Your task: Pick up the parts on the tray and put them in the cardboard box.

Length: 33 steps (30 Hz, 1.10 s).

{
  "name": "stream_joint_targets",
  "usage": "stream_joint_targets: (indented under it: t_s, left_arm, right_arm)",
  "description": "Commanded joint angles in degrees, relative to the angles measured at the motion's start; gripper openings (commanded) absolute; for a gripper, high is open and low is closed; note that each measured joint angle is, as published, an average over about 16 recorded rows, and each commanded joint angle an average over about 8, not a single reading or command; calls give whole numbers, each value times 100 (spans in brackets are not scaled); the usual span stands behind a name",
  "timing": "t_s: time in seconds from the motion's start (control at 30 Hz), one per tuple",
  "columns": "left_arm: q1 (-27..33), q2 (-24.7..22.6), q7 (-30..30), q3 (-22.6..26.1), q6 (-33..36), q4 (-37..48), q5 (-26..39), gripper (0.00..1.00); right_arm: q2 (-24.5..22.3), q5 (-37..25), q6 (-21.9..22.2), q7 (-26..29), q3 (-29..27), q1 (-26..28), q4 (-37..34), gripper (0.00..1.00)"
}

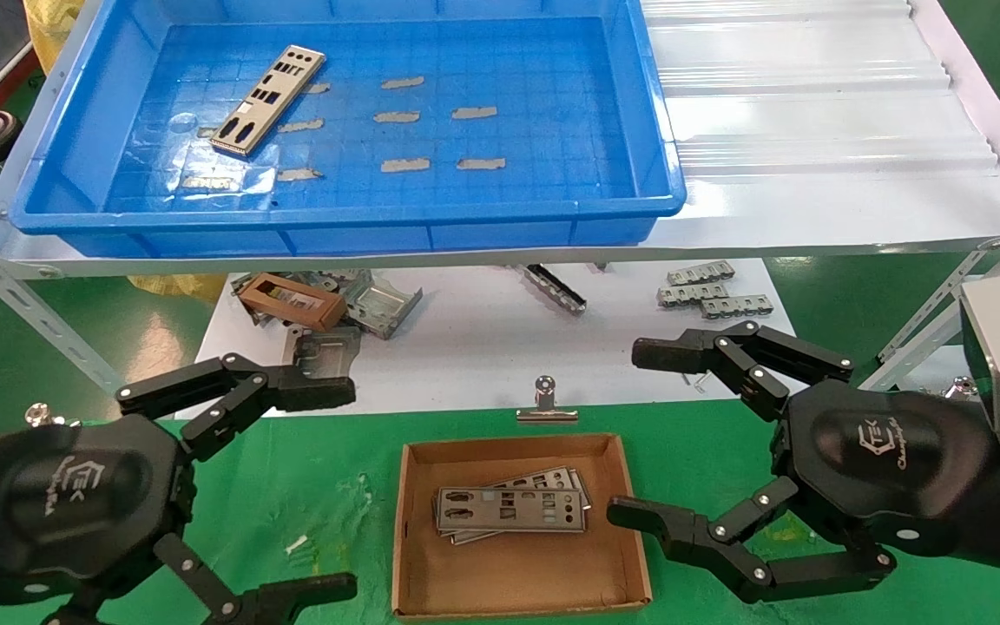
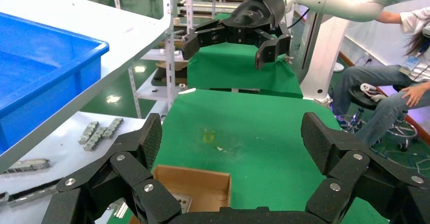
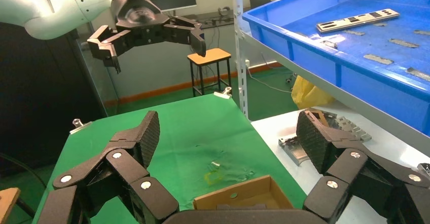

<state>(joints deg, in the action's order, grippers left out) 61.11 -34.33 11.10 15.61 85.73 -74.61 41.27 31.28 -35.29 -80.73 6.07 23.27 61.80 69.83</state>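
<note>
Two empty robot grippers flank a cardboard box, with one metal part left in the blue tray.

The last part (image 1: 268,99) lies flat and slanted in the upper left of the tray (image 1: 656,139). The cardboard box (image 1: 517,569), at bottom centre, holds a small stack of parts (image 1: 509,508). The left gripper (image 1: 287,490) at lower left and right gripper (image 1: 648,434) at lower right both have fingers spread wide, holding nothing. To do this well, the nearer left gripper should probably approach from above, turned so its fingers close across the plate's narrow width, and avoid the grey tape strips (image 1: 404,116).
</note>
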Motion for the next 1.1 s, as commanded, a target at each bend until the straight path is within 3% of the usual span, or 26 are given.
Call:
stream_joint_targets:
  t_s: [0.03,1.1]
  left_arm:
    - [8,-14,-9,8,-1,23,11,100]
    - [44,-71,-39,41,-5,109,60,100]
  right_arm:
    - [0,0,0,0,0,0,0,100]
    - [0,0,0,0,0,0,0,100]
